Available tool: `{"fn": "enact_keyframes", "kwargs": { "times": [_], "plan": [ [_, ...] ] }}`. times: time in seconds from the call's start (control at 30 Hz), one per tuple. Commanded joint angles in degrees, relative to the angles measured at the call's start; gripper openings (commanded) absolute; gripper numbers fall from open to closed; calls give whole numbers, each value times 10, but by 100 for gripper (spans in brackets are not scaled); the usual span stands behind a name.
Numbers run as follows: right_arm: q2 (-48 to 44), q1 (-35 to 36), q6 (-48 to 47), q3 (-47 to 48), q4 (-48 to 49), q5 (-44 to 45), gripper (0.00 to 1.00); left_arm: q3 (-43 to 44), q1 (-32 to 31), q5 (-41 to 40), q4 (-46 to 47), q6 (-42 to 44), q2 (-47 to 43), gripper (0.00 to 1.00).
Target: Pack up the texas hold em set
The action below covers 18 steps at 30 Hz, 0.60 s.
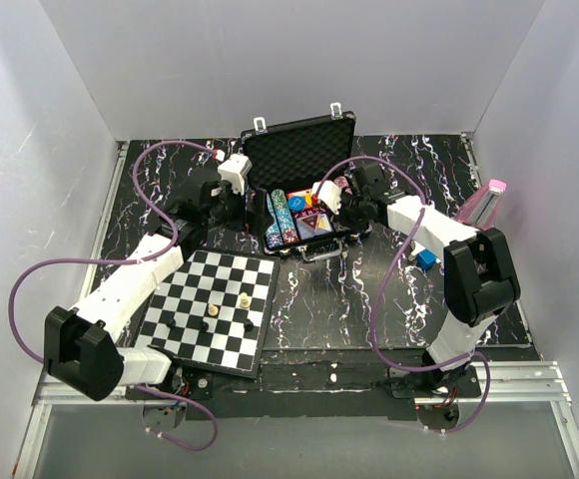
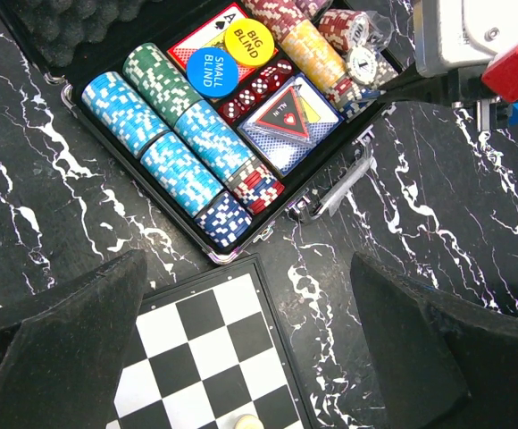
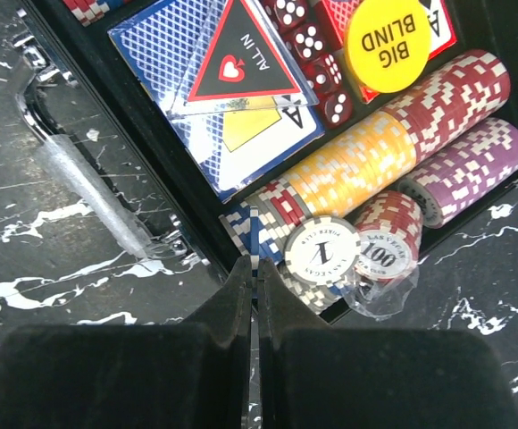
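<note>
The black case (image 1: 300, 143) of the texas hold em set stands open at the back centre, its foam lid upright. Rows of chips (image 2: 179, 143), card decks (image 2: 290, 121), red dice (image 2: 259, 89) and round blind buttons (image 2: 228, 55) fill its tray. My right gripper (image 3: 254, 264) is at the tray's near right corner, shut on a blue chip (image 3: 255, 234) standing on edge among the chip rows. Two loose stacks in torn plastic wrap (image 3: 388, 250) lie beside it. My left gripper (image 2: 246, 268) hovers open over the table, just in front of the case's left corner, holding nothing.
A chessboard (image 1: 215, 309) with a few pieces lies at the front left, its corner (image 2: 205, 349) under my left fingers. A pink metronome (image 1: 484, 205) stands at the right wall, with a small blue block (image 1: 426, 259) near it. The case handle (image 3: 80, 192) juts toward the arms.
</note>
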Motion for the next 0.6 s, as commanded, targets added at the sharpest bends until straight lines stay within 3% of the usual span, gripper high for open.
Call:
{"fn": "enact_keyframes", "kwargs": {
  "times": [0.0, 0.57],
  "plan": [
    [-4, 4, -44, 8, 22, 38, 1, 10, 4, 8, -4, -3, -13, 98],
    [18, 11, -66, 8, 4, 31, 1, 11, 4, 15, -5, -3, -10, 98]
  ]
}}
